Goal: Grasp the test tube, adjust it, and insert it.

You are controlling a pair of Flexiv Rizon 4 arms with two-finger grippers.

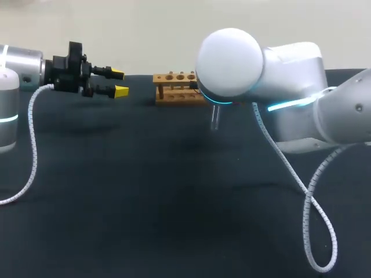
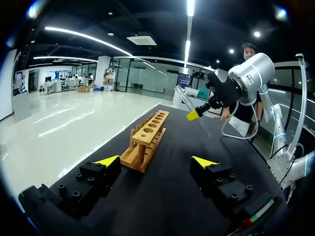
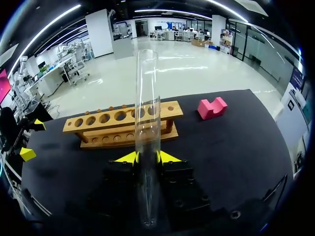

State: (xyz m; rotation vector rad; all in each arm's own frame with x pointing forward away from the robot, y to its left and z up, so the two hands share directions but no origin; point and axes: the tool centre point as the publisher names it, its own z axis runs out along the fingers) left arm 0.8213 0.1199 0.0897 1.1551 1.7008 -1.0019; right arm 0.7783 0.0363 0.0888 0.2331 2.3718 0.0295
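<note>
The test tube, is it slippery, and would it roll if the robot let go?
Probably slippery: the test tube looks clear and smooth, pinched only by two tips of the right hand. It is round and long, so on the flat table it would likely roll. It looks thin-walled, perhaps fragile.

**Head view:** you look from above and behind across the table point(image 1: 116, 202), standing well back. **Left wrist view:** you look low along the left hand point(image 2: 155, 161) toward one end of the rack point(image 2: 146, 140). **Right wrist view:** close over the right hand point(image 3: 147, 157), you face the same rack's long side.
</note>
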